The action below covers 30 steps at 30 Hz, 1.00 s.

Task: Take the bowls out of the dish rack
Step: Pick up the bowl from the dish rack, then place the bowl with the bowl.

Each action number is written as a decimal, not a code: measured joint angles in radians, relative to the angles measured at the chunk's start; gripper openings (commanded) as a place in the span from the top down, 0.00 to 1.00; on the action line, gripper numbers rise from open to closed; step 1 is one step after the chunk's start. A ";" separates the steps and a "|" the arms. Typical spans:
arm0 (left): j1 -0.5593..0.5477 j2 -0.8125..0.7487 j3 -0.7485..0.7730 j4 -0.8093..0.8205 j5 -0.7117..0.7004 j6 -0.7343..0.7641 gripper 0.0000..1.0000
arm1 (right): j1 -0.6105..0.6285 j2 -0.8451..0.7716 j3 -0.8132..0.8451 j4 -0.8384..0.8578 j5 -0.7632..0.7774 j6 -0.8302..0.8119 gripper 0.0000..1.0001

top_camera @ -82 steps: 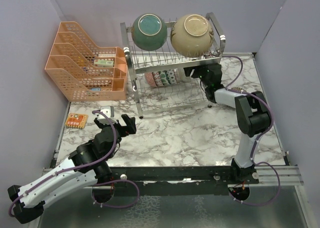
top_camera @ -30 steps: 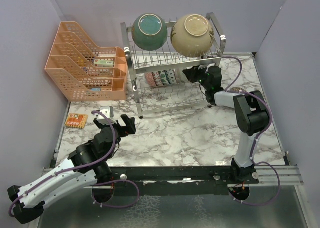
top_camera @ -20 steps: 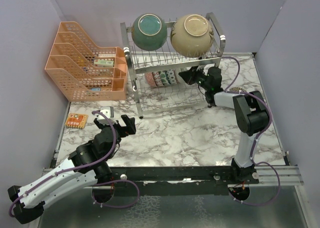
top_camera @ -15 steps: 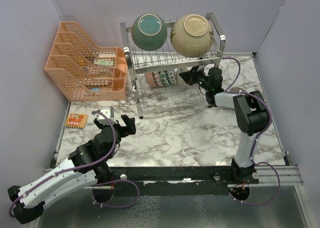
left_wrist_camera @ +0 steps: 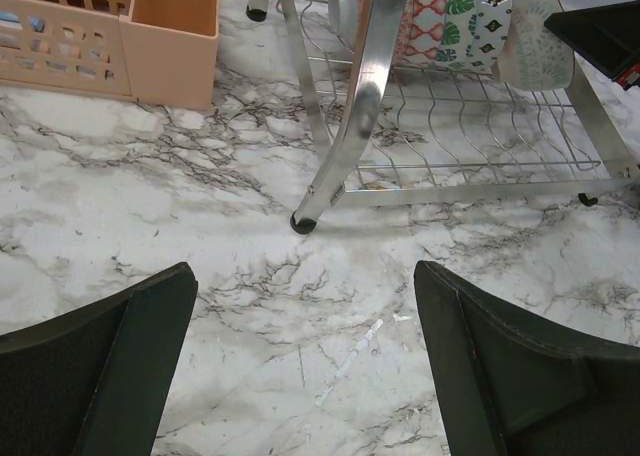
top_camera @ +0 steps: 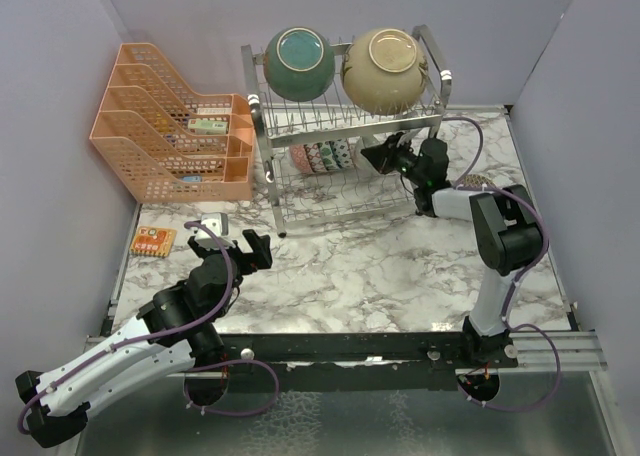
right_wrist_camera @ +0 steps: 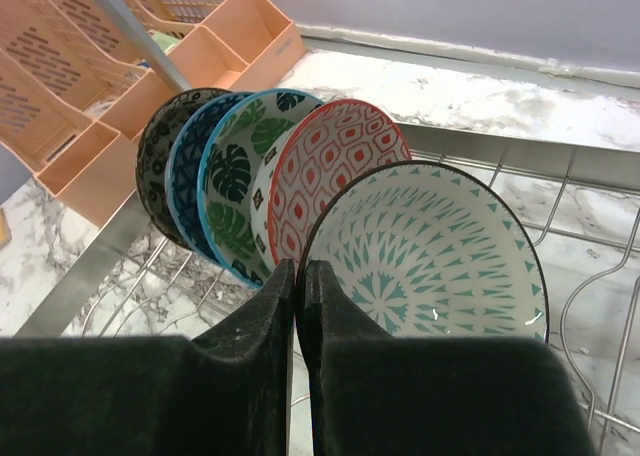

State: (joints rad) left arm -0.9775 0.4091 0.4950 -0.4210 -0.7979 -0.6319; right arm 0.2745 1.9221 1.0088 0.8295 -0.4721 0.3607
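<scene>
Right gripper (right_wrist_camera: 297,268): jaws drawn together to a thin slit on the lower-left rim of the teal-triangle bowl (right_wrist_camera: 430,256), one finger outside the rim and one just inside. That bowl is foremost in a row of small bowls standing on edge in the lower tier of the dish rack (left_wrist_camera: 361,96), just beside the red-patterned bowl (right_wrist_camera: 335,151) behind it. Left gripper (left_wrist_camera: 310,366): jaws wide apart over the marble table (left_wrist_camera: 150,206), on the near side of the rack's front leg; teal bowl (top_camera: 299,61) and cream bowl (top_camera: 385,68) sit on the top tier.
</scene>
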 measured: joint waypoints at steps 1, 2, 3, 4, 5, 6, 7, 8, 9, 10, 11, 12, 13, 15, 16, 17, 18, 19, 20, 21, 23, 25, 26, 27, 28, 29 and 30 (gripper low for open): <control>0.000 0.000 0.000 0.000 0.000 0.001 0.06 | 0.000 -0.007 -0.008 0.000 0.000 -0.003 0.98; 0.000 0.002 0.000 0.000 0.000 0.002 0.06 | 0.000 -0.021 -0.022 -0.003 -0.001 -0.008 0.98; 0.000 0.003 0.000 0.000 0.000 0.003 0.06 | 0.000 -0.030 -0.031 -0.005 -0.001 -0.011 0.98; 0.000 0.005 0.000 0.000 0.000 0.003 0.06 | 0.000 -0.042 -0.045 -0.007 -0.003 -0.016 0.98; 0.000 0.007 0.000 0.001 0.000 0.005 0.06 | 0.000 -0.050 -0.053 -0.008 -0.006 -0.018 0.98; 0.000 0.010 0.000 0.001 0.000 0.006 0.06 | 0.000 -0.060 -0.063 -0.008 -0.014 -0.020 0.98; 0.000 0.011 0.000 0.001 0.000 0.007 0.06 | 0.000 -0.065 -0.068 -0.008 -0.020 -0.022 0.98; 0.000 0.013 0.000 0.001 0.000 0.009 0.06 | 0.000 -0.068 -0.071 -0.008 -0.027 -0.023 0.98; 0.000 0.014 0.000 0.001 0.000 0.010 0.06 | 0.000 -0.069 -0.072 -0.008 -0.040 -0.025 0.98; 0.000 0.015 0.000 0.001 0.000 0.011 0.06 | 0.000 -0.071 -0.074 -0.008 -0.047 -0.026 0.98; 0.000 0.015 0.000 0.001 0.000 0.012 0.06 | 0.000 -0.073 -0.077 -0.008 -0.055 -0.026 0.98; 0.000 0.015 0.000 0.001 0.000 0.013 0.06 | 0.000 -0.077 -0.082 -0.007 -0.063 -0.026 0.98; 0.000 0.015 0.000 0.001 0.000 0.013 0.06 | 0.000 -0.082 -0.089 -0.006 -0.072 -0.026 0.98; 0.000 0.015 0.000 0.001 0.000 0.013 0.06 | -0.005 -0.098 -0.109 -0.007 -0.099 -0.026 0.98; 0.000 0.015 0.000 0.001 0.000 0.013 0.06 | -0.006 -0.102 -0.114 -0.007 -0.109 -0.026 0.98; 0.000 0.015 0.000 0.001 0.000 0.013 0.06 | -0.006 -0.111 -0.121 -0.010 -0.125 -0.026 0.98; 0.000 0.015 0.000 0.001 0.000 0.013 0.06 | -0.005 -0.121 -0.130 -0.011 -0.143 -0.026 0.98; 0.000 0.015 0.000 0.001 0.000 0.013 0.06 | -0.003 -0.130 -0.137 -0.013 -0.156 -0.026 0.98; 0.000 0.015 0.000 0.001 0.000 0.013 0.06 | -0.001 -0.140 -0.144 -0.013 -0.166 -0.028 0.98; 0.000 0.015 0.000 0.001 0.000 0.013 0.06 | 0.002 -0.152 -0.153 -0.016 -0.177 -0.034 0.98; 0.000 0.016 0.000 0.002 0.000 0.013 0.06 | 0.009 -0.175 -0.166 -0.025 -0.193 -0.046 0.98; 0.000 0.018 0.000 0.002 0.000 0.014 0.06 | 0.015 -0.201 -0.177 -0.039 -0.201 -0.060 0.98; 0.000 0.019 0.000 0.002 0.000 0.014 0.06 | 0.017 -0.216 -0.183 -0.047 -0.203 -0.068 0.98; 0.000 0.020 0.000 0.002 0.000 0.014 0.06 | 0.020 -0.229 -0.190 -0.053 -0.206 -0.076 0.98; 0.000 0.020 0.000 0.003 0.000 0.014 0.06 | 0.022 -0.240 -0.194 -0.063 -0.208 -0.084 0.98; 0.000 0.020 0.000 0.003 0.000 0.015 0.06 | 0.027 -0.252 -0.197 -0.074 -0.210 -0.093 0.98; 0.000 0.020 0.000 0.003 0.000 0.015 0.06 | 0.031 -0.261 -0.200 -0.085 -0.211 -0.102 0.98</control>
State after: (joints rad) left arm -0.9775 0.4294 0.4946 -0.4175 -0.7979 -0.6170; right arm 0.3050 1.6608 0.8089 0.7448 -0.6834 0.2588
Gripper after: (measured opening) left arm 0.936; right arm 0.055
